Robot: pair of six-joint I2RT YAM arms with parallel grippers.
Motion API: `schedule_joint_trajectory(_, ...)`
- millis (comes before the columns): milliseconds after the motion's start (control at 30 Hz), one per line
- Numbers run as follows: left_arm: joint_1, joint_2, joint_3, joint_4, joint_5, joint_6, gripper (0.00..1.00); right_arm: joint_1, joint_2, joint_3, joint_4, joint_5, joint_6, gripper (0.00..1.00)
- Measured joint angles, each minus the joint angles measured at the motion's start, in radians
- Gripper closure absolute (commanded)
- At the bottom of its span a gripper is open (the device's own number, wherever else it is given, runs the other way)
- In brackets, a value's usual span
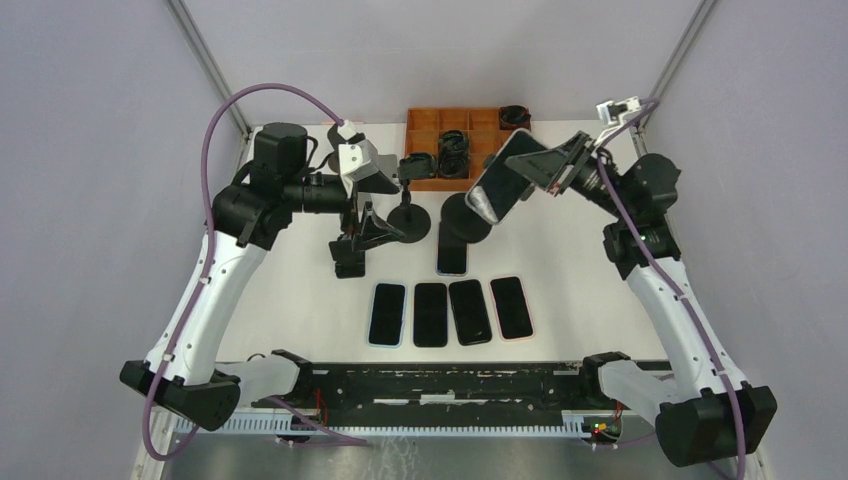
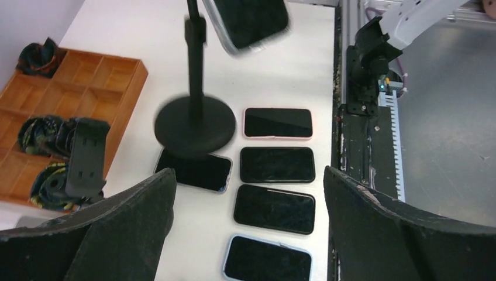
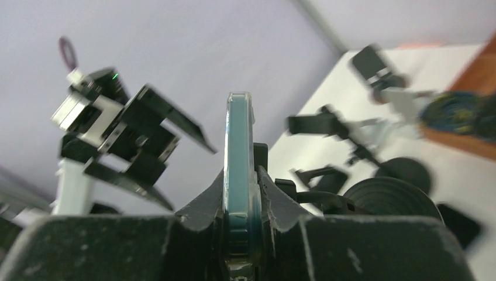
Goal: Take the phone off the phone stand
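Observation:
The phone (image 1: 503, 176), in a teal case, hangs tilted above the black phone stand (image 1: 464, 224), which has a round base. My right gripper (image 1: 537, 170) is shut on the phone's front and back faces; in the right wrist view the phone (image 3: 239, 158) stands edge-on between the pads. In the left wrist view the phone (image 2: 250, 21) is beside the top of the stand's pole (image 2: 195, 55). I cannot tell whether the stand's clamp still touches it. My left gripper (image 1: 365, 240) is open and empty, left of the stand and above the table (image 2: 248, 173).
A row of several dark phones (image 1: 450, 312) lies near the front, and another phone (image 1: 452, 258) lies partly under the stand's base. A second, empty stand (image 1: 409, 213) is beside my left gripper. An orange compartment tray (image 1: 450, 135) with coiled cables sits at the back.

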Motion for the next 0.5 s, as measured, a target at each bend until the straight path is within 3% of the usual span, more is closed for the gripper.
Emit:
schedule_joint_trajectory(167, -0.041, -0.002, -0.029, 0.073, 0.033, -0.038, 0.0, 0.209, -0.009, -0.048, 0.1, -0.016, 0.121, 1.0)
schedule_joint_trajectory(500, -0.103, -0.03, -0.124, 0.192, 0.058, -0.162, 0.01, 0.43, 0.005, -0.048, 0.328, 0.006, 0.258, 1.0)
